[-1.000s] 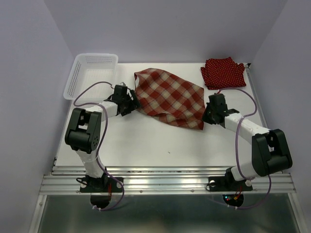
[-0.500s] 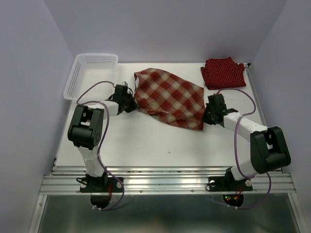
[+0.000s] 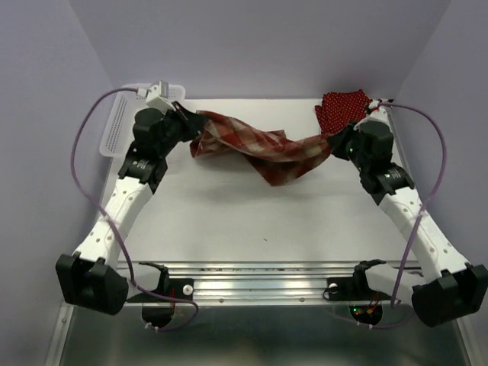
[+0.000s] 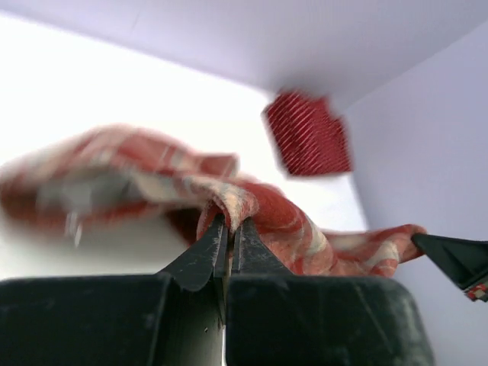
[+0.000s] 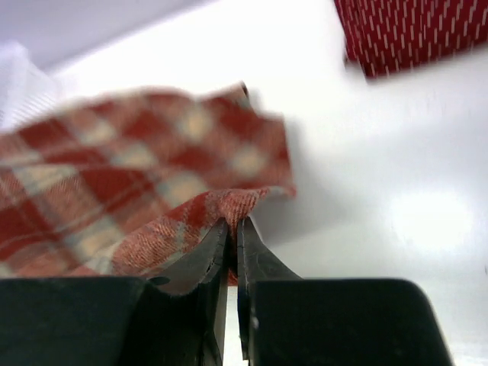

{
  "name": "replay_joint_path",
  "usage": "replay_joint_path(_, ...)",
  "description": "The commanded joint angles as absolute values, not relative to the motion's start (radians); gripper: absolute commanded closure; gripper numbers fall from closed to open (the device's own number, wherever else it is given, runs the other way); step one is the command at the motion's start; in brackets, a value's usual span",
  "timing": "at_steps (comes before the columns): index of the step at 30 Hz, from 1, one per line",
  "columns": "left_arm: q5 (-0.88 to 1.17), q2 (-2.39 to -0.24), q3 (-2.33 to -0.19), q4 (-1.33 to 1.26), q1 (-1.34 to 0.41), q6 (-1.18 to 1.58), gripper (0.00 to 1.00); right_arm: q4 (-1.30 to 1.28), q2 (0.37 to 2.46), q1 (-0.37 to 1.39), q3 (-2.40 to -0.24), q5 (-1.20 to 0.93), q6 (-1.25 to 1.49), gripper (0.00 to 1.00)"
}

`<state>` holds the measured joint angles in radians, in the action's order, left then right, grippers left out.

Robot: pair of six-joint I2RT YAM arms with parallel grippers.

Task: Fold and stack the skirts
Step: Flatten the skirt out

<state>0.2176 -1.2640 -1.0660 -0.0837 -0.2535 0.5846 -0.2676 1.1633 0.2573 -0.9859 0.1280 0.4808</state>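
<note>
Item one: a red-and-cream plaid cloth skirt [image 3: 259, 149], held up from the white counter [image 3: 252, 221] as a sagging, twisted band between the two arms, its middle drooping lowest. We find the left fingers [image 4: 204, 258] clenched on its left edge and the right fingers [image 5: 200, 261] clenched on its right edge. Item two: a dark red polka-dot folded cloth pile [image 3: 345, 105] in the far right corner, partly hidden by the right arm; we cannot tell whether it holds one skirt or two. Item three: a white plastic lattice basket [image 3: 114, 131], far left, behind the left arm. We judge the dotted pile done, with the plaid skirt still to be folded and stacked. A second ago the plaid skirt lay spread flat, the left fingers were released beside it and both arms were low. Now both arms are raised and stretched towards the far side.
</note>
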Motion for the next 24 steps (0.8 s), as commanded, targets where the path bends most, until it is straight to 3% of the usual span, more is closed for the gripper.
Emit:
replay_joint_path(1, 0.206, -1.155, -1.253, -0.092, -0.252, 0.534, 1.00, -0.143, 1.045, 0.264, -1.161, 0.160, 0.437, 1.00)
replay_joint_path(8, 0.061, -1.144, -1.465, -0.074, -0.235, 0.502, 1.00, -0.110, 1.017, 0.264, -1.357, 0.281, 0.301, 0.99)
replay_joint_path(15, 0.206, -1.423, -1.689, -0.037, -0.178, 0.492, 1.00, -0.110, 1.263, 0.255, -1.523, 0.289, 0.164, 0.99)
replay_joint_path(18, 0.356, -1.633, -1.895, 0.032, -0.161, 0.483, 1.00, -0.110, 1.432, 0.166, -1.670, 0.211, 0.153, 0.99)
replay_joint_path(24, 0.523, -1.962, -2.515, 0.170, -0.155, 0.520, 1.00, -0.112, 1.635, 0.014, -2.012, -0.011, 0.227, 0.99)
